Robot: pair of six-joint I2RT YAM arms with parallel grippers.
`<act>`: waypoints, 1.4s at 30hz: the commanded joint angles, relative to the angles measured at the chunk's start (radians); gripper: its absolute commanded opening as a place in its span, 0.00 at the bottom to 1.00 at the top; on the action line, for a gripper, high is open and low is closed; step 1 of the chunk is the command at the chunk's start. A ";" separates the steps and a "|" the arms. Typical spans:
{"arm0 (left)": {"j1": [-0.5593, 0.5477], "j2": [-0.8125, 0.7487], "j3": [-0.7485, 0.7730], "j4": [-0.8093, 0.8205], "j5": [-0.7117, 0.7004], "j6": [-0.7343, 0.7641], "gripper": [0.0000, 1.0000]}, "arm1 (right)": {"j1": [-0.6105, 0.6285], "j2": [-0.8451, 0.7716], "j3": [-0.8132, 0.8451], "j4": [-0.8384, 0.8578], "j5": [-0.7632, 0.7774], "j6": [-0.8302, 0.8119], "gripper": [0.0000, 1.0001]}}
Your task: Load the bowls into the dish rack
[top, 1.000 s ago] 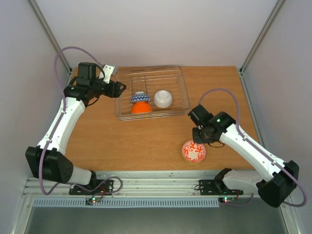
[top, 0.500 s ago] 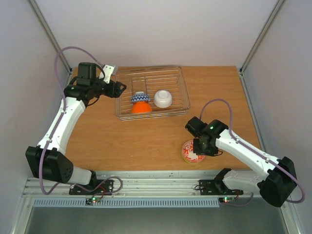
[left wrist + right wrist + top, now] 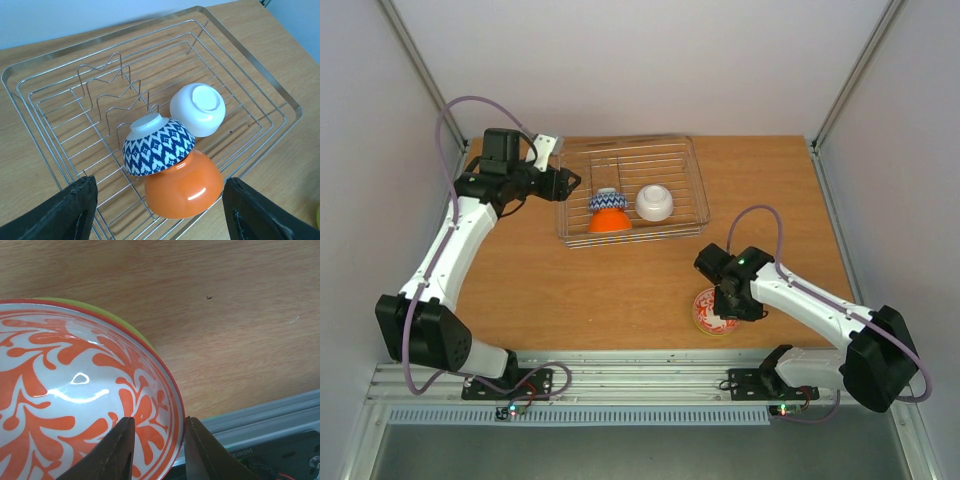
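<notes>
The red-patterned bowl point(image 3: 75, 390) sat upright on the tabletop point(image 3: 620, 290), well in front of the dish rack point(image 3: 680, 225), nested in a yellow-green bowl point(image 3: 127, 325) whose rim peeped out behind it. The right claw point(image 3: 155, 450) straddled its near rim, one finger inside and one outside, parted and not yet pinching, probably for a rim grasp. The left claw point(image 3: 160, 210) hung open beside the dish rack, over the orange bowl point(image 3: 185, 182), zigzag bowl point(image 3: 157, 145) and white bowl point(image 3: 197, 110) lying upturned inside.

No text, label or brand is readable anywhere, only a small printed number on the dark part by the metal rail.
</notes>
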 commanded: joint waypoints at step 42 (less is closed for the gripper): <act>0.001 -0.042 -0.007 0.020 -0.063 0.018 0.70 | 0.106 0.350 0.701 0.749 0.613 -1.195 0.01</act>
